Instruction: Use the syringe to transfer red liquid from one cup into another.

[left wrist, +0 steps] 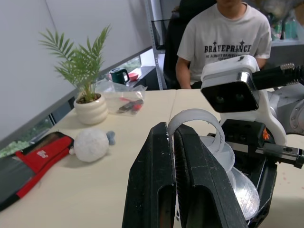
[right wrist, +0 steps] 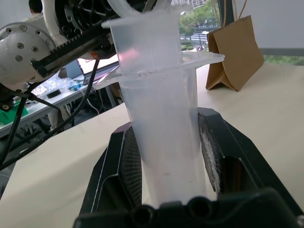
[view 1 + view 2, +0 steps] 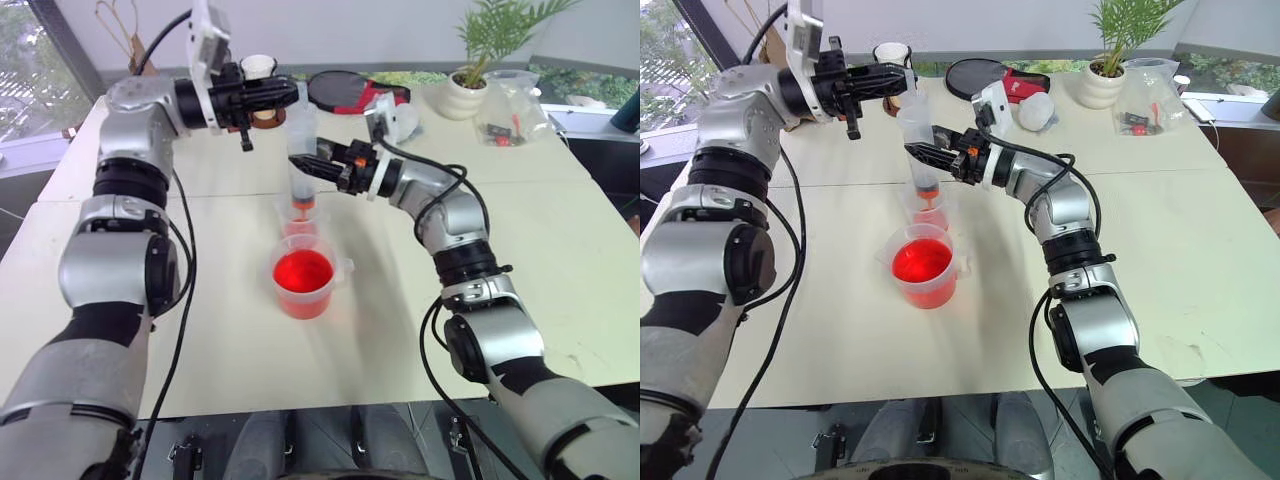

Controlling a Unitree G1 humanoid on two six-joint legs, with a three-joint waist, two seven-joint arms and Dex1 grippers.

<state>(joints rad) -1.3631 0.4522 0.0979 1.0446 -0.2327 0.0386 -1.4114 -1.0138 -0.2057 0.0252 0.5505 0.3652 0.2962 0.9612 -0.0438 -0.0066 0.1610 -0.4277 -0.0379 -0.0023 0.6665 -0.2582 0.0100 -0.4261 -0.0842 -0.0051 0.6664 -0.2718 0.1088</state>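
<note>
The beige table carries everything. On it, the wide cup sits nearest the robot, with bright red liquid pooled inside. Just behind it, touching or nearly so, is the narrower cup (faint red showing in it). The syringe stands upright with its orange-red tip down in that narrower cup. The right gripper comes in from the side and has its fingers clamped on the clear barrel; the right wrist view shows a black pad on each side of it. The left gripper is up at the plunger top, fingers pinched tightly together. Farther back sits a potted plant.
</note>
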